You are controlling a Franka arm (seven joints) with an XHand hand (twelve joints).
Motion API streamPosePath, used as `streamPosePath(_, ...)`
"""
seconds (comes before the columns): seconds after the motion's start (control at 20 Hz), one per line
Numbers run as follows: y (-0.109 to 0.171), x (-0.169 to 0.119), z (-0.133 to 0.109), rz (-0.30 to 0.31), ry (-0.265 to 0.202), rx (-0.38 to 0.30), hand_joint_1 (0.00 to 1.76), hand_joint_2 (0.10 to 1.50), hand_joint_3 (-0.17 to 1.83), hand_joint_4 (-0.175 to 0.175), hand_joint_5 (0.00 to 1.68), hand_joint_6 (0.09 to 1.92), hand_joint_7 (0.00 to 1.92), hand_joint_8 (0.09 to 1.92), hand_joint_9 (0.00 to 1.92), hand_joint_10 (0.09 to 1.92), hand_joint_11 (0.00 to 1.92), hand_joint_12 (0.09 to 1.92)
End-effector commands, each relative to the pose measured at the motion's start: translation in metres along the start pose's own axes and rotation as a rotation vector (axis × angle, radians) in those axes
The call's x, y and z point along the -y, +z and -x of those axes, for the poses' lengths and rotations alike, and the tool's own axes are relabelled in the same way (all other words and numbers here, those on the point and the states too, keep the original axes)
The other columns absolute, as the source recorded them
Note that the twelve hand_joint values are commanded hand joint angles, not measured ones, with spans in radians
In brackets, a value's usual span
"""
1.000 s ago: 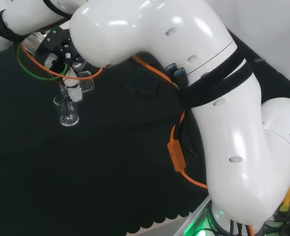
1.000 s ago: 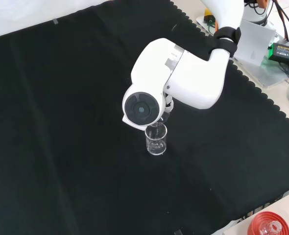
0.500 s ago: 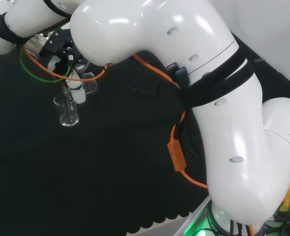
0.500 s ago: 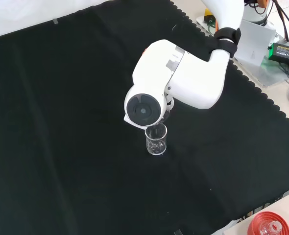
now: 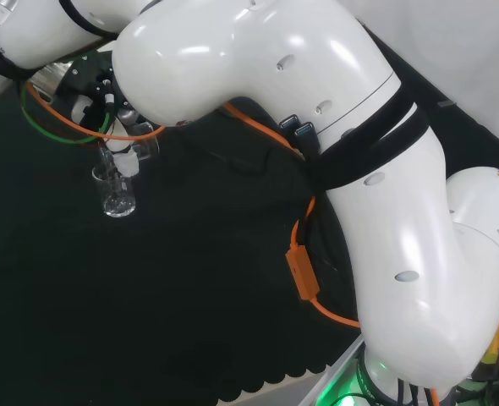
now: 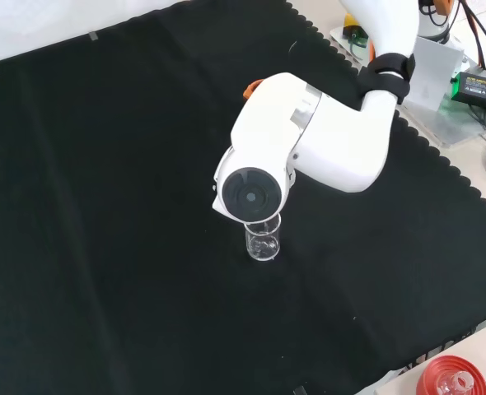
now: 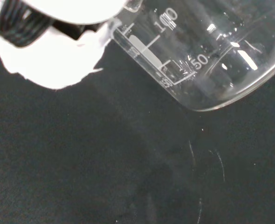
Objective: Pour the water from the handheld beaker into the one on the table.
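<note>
While the standing beaker (image 6: 263, 243) sits pretty much mid-cloth in the front view, there's loads of bare black cloth (image 6: 103, 247) around it on every side, esp. toward the left and bottom of that view. The scalloped cloth edge runs down the right side, w/ cables and a grey box past it, well apart from the glass. A red ribbed ring (image 6: 450, 380) w/ something clear in it is cut off at the bottom right corner.

In the head view the same beaker (image 5: 117, 192) stands upright at the left, w/ open cloth below and to its right until the orange cable (image 5: 304, 271) and the big white arm link (image 5: 385, 220).

The hand (image 5: 121, 157) is right above that beaker, mostly tucked under the arm link, so only a few black and white bits show. A second clear beaker (image 5: 145, 142) is up there against the fingers, tilted, its lower end just over the standing one's rim. Looks like the fingers are clamped on it, but the glass is hard to make out there.

In the front view the link's round grey cap (image 6: 249, 197) covers the hand and the standing beaker's rim.

Wrist view: held beaker (image 7: 207, 51) tilted, close up, cut off at the frame edge, a blurry white finger (image 7: 53, 60) touching it. Can't tell if there's water in either one.
</note>
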State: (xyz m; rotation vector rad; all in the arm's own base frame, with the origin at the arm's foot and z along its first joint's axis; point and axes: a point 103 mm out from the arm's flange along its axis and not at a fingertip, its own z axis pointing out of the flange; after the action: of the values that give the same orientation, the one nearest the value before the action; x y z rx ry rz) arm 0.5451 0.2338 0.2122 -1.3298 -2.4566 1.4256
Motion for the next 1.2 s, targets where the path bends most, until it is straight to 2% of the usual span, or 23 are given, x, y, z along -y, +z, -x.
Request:
streamPosePath(0.05, -0.0011, 0.0006, 0.0015, 0.003, 0.005, 0.008, 1.17, 0.7, 0.57, -0.009, 1.3, 0.59, 1.92, 0.09, 1.64, 0.09, 1.3, 0.85)
streamPosePath(1.2, -0.0022, 0.0013, 0.0008, -0.001, 0.013, 0.017, 1.17, 0.7, 0.57, -0.011, 1.3, 0.59, 1.92, 0.09, 1.64, 0.09, 1.3, 0.85)
